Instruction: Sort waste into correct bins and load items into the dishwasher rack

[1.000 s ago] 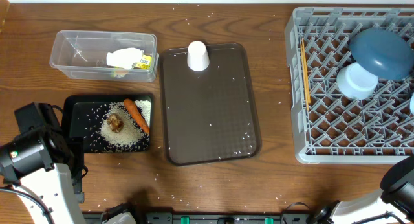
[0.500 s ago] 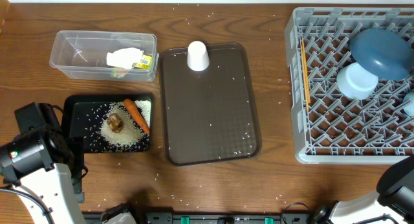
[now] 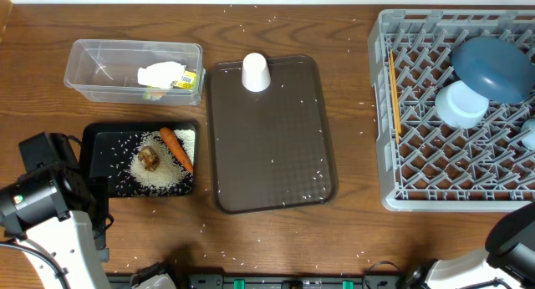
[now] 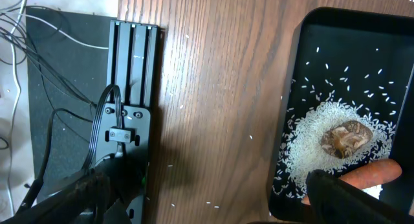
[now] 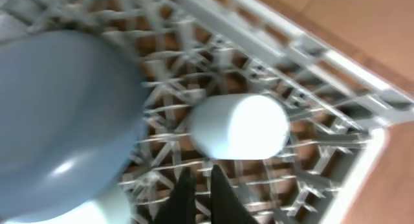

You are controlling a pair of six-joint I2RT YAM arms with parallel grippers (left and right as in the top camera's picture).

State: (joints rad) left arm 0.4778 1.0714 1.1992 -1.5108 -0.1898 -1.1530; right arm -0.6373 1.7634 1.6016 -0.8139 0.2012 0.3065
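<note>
The grey dishwasher rack [image 3: 379,159] holds the blue plate [image 3: 493,68], the bowl [image 3: 459,104], the chopsticks [image 3: 393,93] and, at its right edge, the light-blue cup [image 3: 528,135]. In the right wrist view my right gripper [image 5: 200,195] is shut on nothing, just below the light-blue cup [image 5: 240,127], which lies on the rack [image 5: 310,75]. The white cup [image 3: 256,72] stands upside down on the brown serving tray [image 3: 276,164]. The black tray [image 3: 100,147] holds rice [image 3: 163,176], the brown lump [image 3: 150,158] and the carrot [image 3: 176,148]. The wrapper [image 3: 167,76] lies in the clear container [image 3: 100,68]. My left gripper [image 4: 213,208] is open beside the black tray [image 4: 304,68].
Rice grains are scattered over the wooden table [image 3: 351,230] and the serving tray. A black rail with cables [image 4: 129,88] sits at the table's edge by my left arm [image 3: 42,197]. My right arm [image 3: 512,237] shows at the lower right corner.
My right gripper has shut, with the light-blue cup left lying on the rack. My left arm and everything else on the table stay put.
</note>
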